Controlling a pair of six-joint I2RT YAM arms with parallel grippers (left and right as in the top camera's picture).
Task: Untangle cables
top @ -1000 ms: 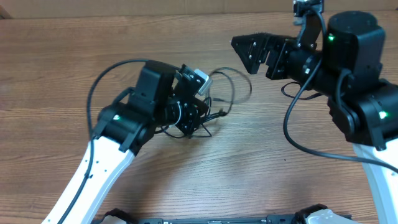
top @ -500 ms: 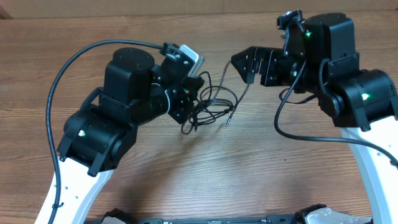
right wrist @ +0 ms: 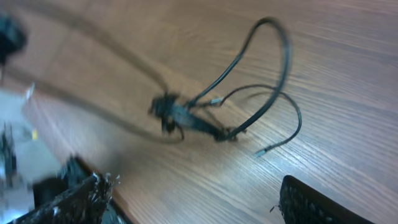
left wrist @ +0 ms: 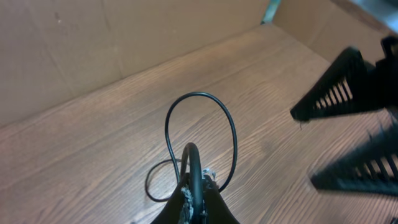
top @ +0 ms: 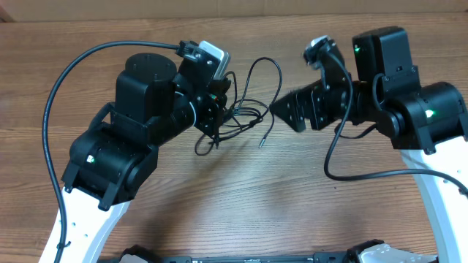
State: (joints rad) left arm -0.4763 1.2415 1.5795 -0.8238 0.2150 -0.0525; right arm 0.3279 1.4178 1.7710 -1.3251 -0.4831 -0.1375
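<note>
**Left claw anchors the tangle; right claw lines up, empty, on the loose strands.**

The left gripper (top: 216,115) is clamped tight on the cables (top: 252,109) at the knotted middle of the bundle, over the centre of the wooden table (top: 183,212). In the left wrist view a tall loop (left wrist: 200,134) rises from its closed fingers. Thinner strands and a silvery tip (top: 261,144) trail away toward the right arm. Pinning the knot this way probably gives the other arm something fixed to pull against. The right gripper (top: 276,109) sits just beside those strands, jaws wide apart with nothing between them. It faces the bundle without touching it, seemingly placed to pick out one free strand.
</note>
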